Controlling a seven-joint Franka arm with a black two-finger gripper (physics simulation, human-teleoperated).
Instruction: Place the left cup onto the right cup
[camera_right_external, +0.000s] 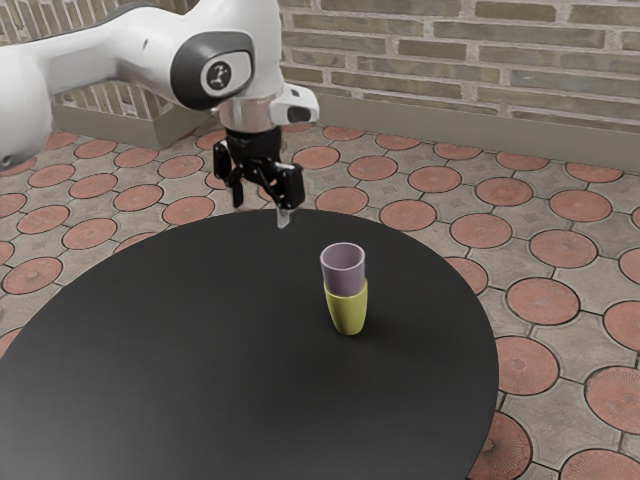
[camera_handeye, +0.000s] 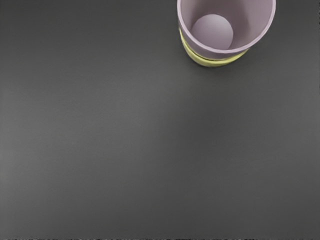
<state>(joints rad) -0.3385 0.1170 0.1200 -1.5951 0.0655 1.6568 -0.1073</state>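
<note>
A purple cup (camera_right_external: 343, 268) sits upright, nested in a yellow-green cup (camera_right_external: 348, 308), on the round black table (camera_right_external: 200, 350), right of its middle in the exterior view. My gripper (camera_right_external: 261, 208) hangs above the table's far edge, up and to the exterior view's left of the stacked cups, well apart from them. Its fingers are spread and hold nothing. In the wrist view I look down into the purple cup (camera_handeye: 225, 27), and the yellow-green cup's rim (camera_handeye: 212, 61) peeks out beneath it.
The black tabletop (camera_handeye: 125, 150) spreads bare around the cups. Beyond the table lie a red paved floor (camera_right_external: 540, 250) and a brick wall (camera_right_external: 480, 50).
</note>
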